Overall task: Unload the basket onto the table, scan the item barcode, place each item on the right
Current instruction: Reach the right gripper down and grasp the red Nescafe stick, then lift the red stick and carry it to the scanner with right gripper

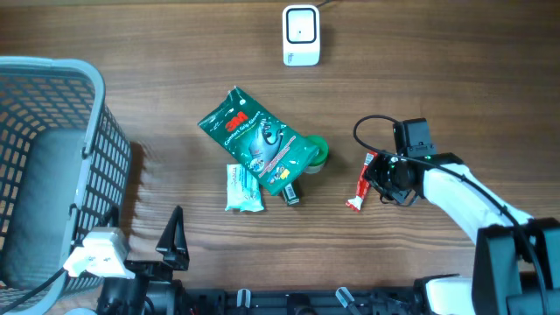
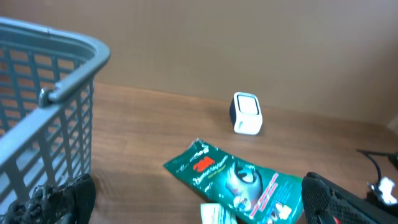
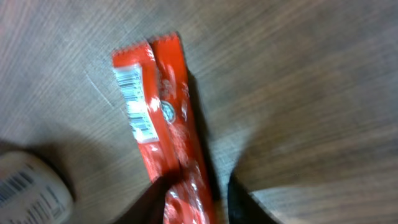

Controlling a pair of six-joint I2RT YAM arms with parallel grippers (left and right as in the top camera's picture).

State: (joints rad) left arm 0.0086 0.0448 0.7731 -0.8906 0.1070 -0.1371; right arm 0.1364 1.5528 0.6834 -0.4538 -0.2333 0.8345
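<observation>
Red foil-wrapped snack bar (image 1: pixel 360 182) lies flat on the brown wooden counter (image 1: pixel 455 79), right of centre. Your right fingers (image 3: pixel 244 200) sit narrowly either side of its lower end; you cannot tell whether they pinch it. Your right wrist view shows its white barcode label (image 3: pixel 138 102) facing up, also visible from overhead. The white box-shaped scanner (image 1: pixel 300 35) stands well apart. Your left fingers (image 2: pixel 326 198) are spread wide, holding nothing, beside the grey plastic lattice basket (image 1: pixel 52 70), whose contents you cannot make out.
</observation>
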